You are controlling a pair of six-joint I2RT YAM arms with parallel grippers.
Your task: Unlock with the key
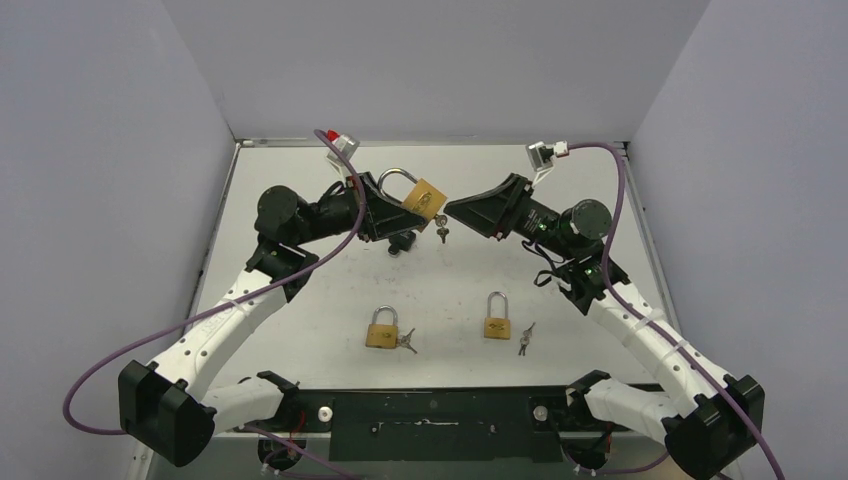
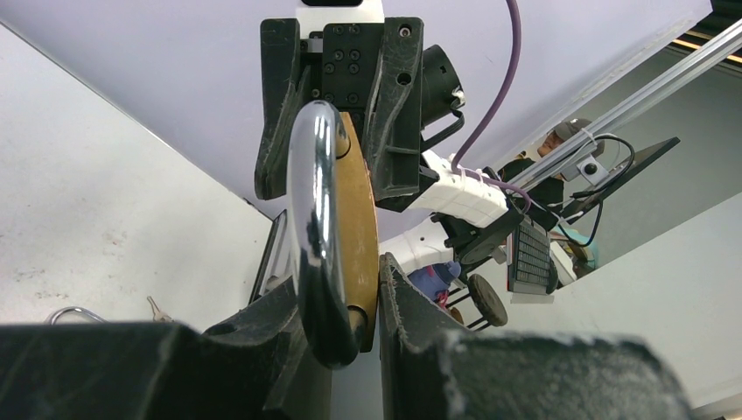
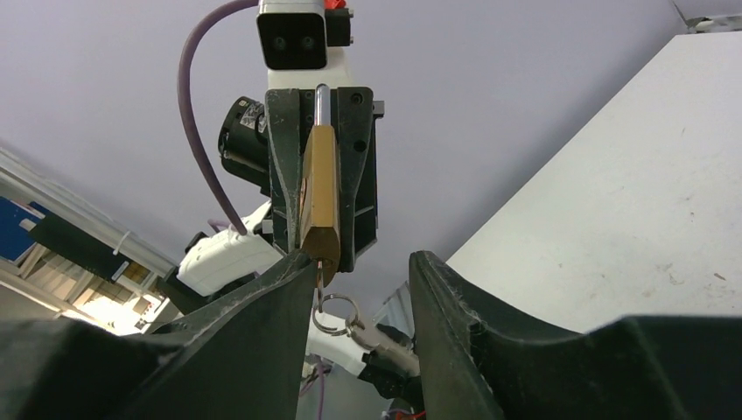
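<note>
The left tool (image 2: pixel 343 293) holds a padlock (image 2: pixel 74 311).

top: high, looking down on table (image 1: pixel 450 280) | wrists: close, facing each other | shared: raised padlock (image 3: pixel 320 188)

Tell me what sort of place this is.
Probably a robotics lab test cell: a white table boxed in by plain grey walls, three brass padlocks as test pieces, and what looks like a keyboard on a desk beyond.
</note>
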